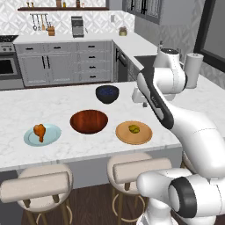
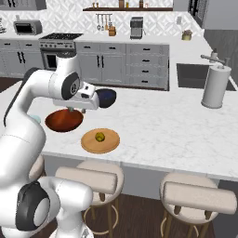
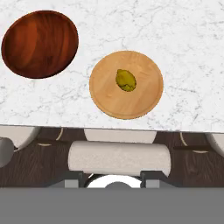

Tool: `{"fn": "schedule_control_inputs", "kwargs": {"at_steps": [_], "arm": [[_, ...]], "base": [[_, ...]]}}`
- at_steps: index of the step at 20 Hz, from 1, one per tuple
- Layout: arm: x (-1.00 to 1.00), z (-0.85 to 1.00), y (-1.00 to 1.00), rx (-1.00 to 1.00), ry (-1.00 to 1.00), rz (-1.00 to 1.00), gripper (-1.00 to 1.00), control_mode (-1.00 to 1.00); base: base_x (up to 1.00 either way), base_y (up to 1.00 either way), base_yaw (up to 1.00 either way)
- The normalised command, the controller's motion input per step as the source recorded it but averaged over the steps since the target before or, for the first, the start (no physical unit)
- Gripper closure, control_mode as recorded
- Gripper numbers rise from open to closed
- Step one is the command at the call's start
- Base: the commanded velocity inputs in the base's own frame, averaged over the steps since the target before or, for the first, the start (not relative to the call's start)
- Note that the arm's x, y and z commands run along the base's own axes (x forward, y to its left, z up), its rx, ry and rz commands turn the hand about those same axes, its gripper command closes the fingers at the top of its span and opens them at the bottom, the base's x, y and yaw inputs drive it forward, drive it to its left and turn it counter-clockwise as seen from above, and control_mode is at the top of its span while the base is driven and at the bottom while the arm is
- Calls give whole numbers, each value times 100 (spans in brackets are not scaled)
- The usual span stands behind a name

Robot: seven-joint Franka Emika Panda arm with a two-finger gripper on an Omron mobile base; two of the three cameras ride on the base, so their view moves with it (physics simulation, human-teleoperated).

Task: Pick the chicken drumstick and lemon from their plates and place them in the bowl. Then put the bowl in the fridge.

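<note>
While the gripper [image 2: 76, 110] is held up high over the counter [image 1: 66, 147], nothing is seen between its fingers. Whether they are open or closed cannot be told. The bowl [image 1: 89, 121] is used as the landmark. In the left base view, the lemon [image 1: 134, 128] is found on the tan plate [image 1: 134, 132] just right of the bowl. The chicken drumstick [image 1: 40, 131] is found on the light-blue plate [image 1: 42, 134] left of the bowl, farther off. The lemon is judged nearer, down and forward from the hand.
</note>
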Motion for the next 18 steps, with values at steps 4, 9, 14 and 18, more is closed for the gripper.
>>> {"fn": "schedule_control_inputs", "kwargs": {"at_steps": [4,9,14,18], "arm": [[-18,-9,-3,0,0,0,-100,-100],[-6,-56,-10,-4,-4,6,-100,-100],[23,-65,-16,-4,-8,18,-100,-100],[62,-60,-22,0,-1,20,-100,-100]], "base": [[0,0,0],[0,0,0],[0,0,0],[0,0,0]]}}
